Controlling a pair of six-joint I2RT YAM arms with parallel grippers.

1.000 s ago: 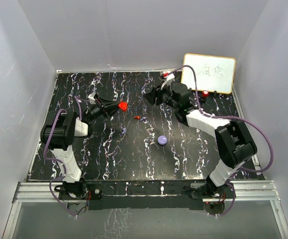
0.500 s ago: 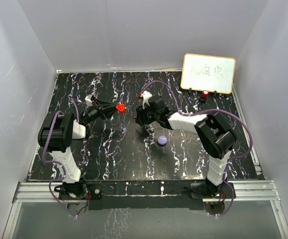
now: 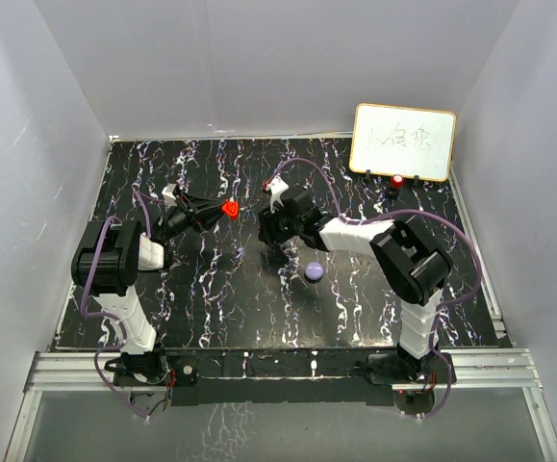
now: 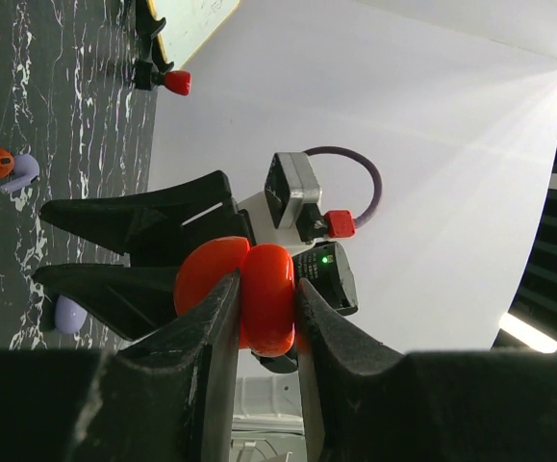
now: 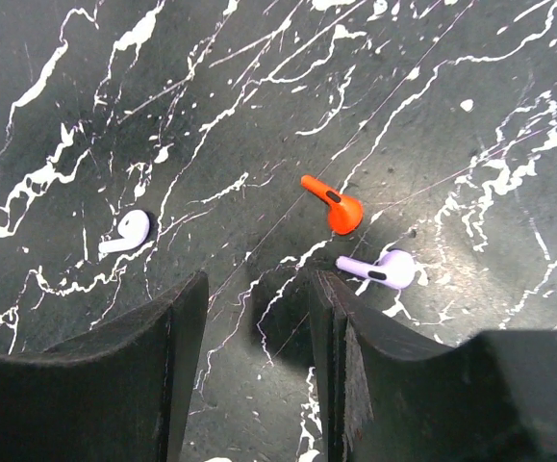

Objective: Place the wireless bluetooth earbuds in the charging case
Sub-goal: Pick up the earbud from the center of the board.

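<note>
Overhead wide, wrists close — tabletop [image 3: 211, 289] shared

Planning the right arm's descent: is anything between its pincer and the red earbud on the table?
Nothing visible. Bare tabletop lies between the open right pincer and the red earbud; a purple earbud lies just beside it, not touching.

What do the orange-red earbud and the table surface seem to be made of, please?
The orange-red earbud: probably hard moulded plastic, smooth with a slight sheen; a dark inset sits on its stem. The table surface: black with white veins like marble, matte; perhaps a printed sheet, the pictures leave it open.
</note>
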